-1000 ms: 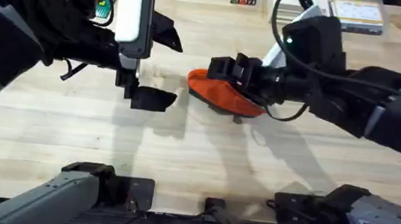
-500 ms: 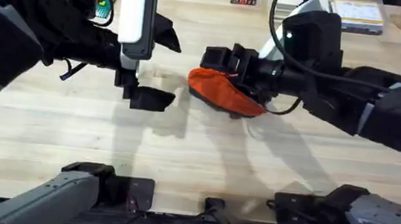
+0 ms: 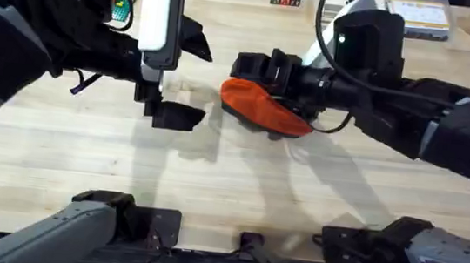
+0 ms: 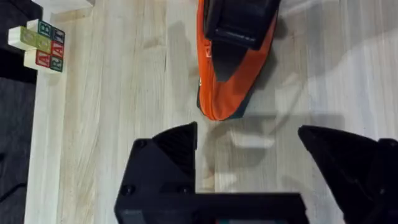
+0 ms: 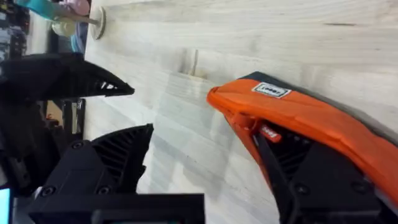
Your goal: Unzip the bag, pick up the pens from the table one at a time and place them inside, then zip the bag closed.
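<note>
Overhead view: the right gripper [image 3: 255, 68] has slid further along the bag [image 3: 264, 108] near the tabletop's middle, fingers apart, 1 against the zipper end. Left gripper [image 4: 249, 155] hangs open just beside. Zipping looks about finished.

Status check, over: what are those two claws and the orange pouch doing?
Left gripper open, off the bag. Right gripper open at the bag. Nothing in the way.

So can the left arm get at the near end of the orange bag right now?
Probably yes. The left gripper is open with bare table between it and the bag; the right gripper reaches over the bag toward its near end.
</note>
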